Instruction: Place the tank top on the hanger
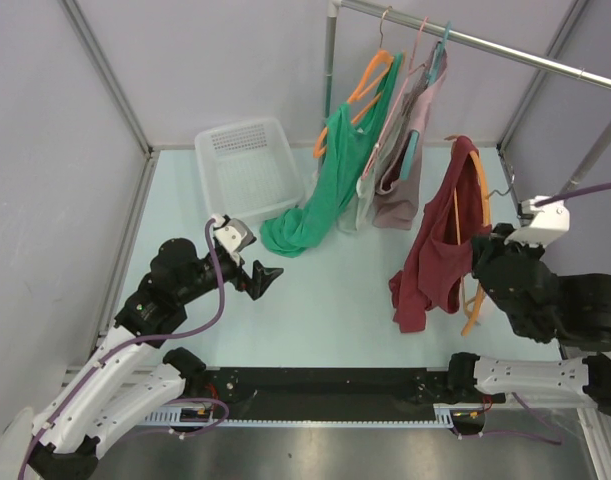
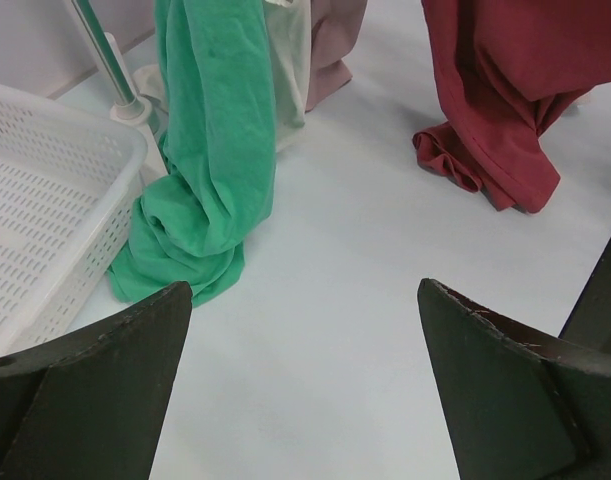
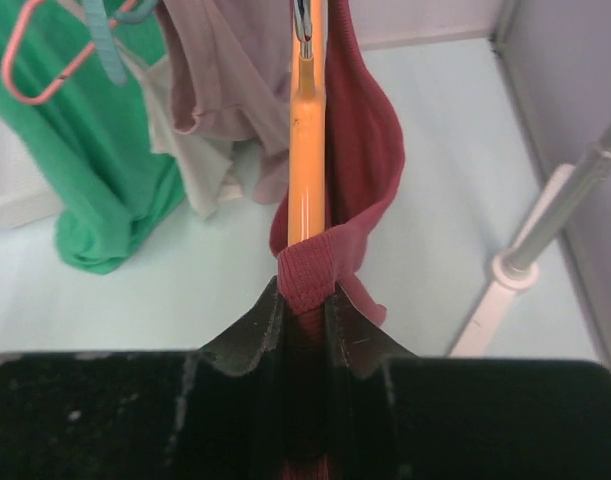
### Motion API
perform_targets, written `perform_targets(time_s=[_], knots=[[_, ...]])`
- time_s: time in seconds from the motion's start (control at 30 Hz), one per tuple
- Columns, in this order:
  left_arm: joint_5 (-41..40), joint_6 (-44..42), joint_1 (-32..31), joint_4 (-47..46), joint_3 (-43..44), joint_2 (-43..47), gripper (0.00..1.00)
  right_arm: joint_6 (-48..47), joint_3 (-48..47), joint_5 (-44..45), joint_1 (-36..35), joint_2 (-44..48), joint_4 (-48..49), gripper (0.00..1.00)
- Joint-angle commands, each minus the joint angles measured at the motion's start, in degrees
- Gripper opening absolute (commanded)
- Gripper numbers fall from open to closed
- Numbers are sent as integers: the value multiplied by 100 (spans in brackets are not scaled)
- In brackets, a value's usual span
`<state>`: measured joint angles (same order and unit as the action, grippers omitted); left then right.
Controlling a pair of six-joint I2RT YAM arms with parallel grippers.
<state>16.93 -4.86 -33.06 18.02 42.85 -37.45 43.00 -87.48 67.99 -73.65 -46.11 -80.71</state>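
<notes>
Raised right hand (image 3: 305, 297) clamped on tank top (image 1: 435, 260) over hanger (image 3: 305, 150); left hand (image 2: 305, 290) low, spread apart, above pale counter (image 1: 325, 310).

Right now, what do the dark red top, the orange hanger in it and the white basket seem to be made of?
The tank top looks like soft matte knit fabric: limp folds, banded hem. The hanger seems smooth, slightly glossy orange plastic; its hook looks metal. The basket appears rigid white plastic, pierced with rows of slots.
</notes>
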Motion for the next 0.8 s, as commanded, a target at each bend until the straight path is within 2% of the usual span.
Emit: perform_targets(time_s=[0.0, 0.07, 0.1, 0.17, 0.2, 0.23, 0.3, 0.33, 0.37, 0.43, 0.47, 0.57, 0.77], knots=[[153, 117, 45, -202, -22, 71, 99, -238, -234, 146, 699, -477, -561, 0], [188, 126, 36, -211, -22, 89, 99, -511, -217, -56, 1035, -653, -210, 0], [205, 135, 45, -211, -22, 80, 99, -1034, -103, -292, 1211, -619, 35, 0], [223, 135, 45, -202, -22, 115, 99, -1713, 134, -732, 1834, -453, 1132, 0], [232, 143, 36, -202, -22, 133, 99, -2265, 361, -1317, 2097, -260, 1502, 0], [223, 135, 45, -211, -40, 168, 99, -2505, 450, -1645, 2805, -215, 2001, 0], [232, 144, 36, -229, -57, 194, 99, -2961, 617, -2734, 3651, -345, 2260, 0], [215, 152, 45, -220, -58, 203, 99, -3060, 671, -3147, 4430, -399, 2461, 0], [214, 144, 36, -220, -58, 212, 99, -3131, 732, -3812, 4864, -443, 2568, 0], [180, 135, 45, -203, -49, 212, 99, -3376, 968, -4300, 5751, -382, 2936, 0], [179, 126, 45, -202, -57, 221, 99, -3430, 1022, -4677, 5991, -347, 3025, 0], [153, 117, 36, -202, -58, 212, 99, -3588, 1084, -5075, 6668, -311, 3184, 0], [188, 126, 45, -202, -49, 124, 99, -3632, 751, -5576, 6995, -329, 3395, 0]])
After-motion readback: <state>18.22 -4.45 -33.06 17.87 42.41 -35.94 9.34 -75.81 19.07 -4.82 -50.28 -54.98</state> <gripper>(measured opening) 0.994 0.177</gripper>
